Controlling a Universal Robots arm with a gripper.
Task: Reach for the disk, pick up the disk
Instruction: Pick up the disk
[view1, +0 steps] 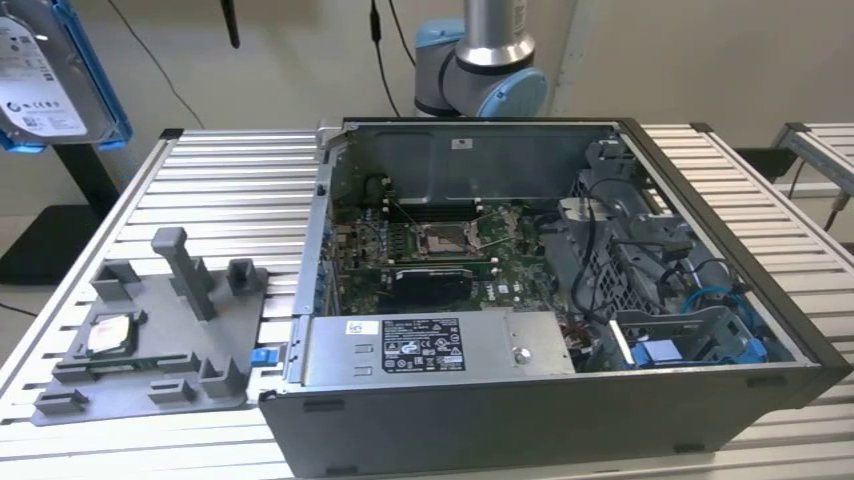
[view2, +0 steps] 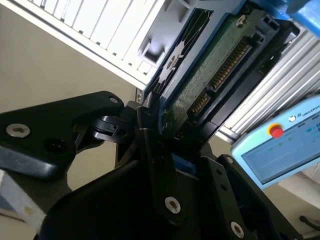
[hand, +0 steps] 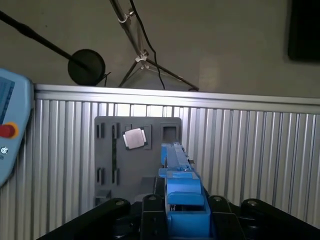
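Disk (view1: 51, 75), silver-grey with a white label and blue rails, is being held clear of the table (view1: 227, 200), high at the exterior view's left. In both wrist views it is being clamped at one end by the gripper (view2: 160, 127), whose black fingers (view2: 150, 145) are being pressed in on it from either side. In the second wrist view the disk's green circuit board and connector pins are being shown. In the first wrist view it is being seen edge-on, with the blue rail uppermost.

A grey tray (view1: 147, 340) is resting near the table's corner at the exterior view's left, with a chip (view1: 110, 335) lying in it. An open computer case (view1: 534, 300) is resting beside the tray, toward the exterior view's right.
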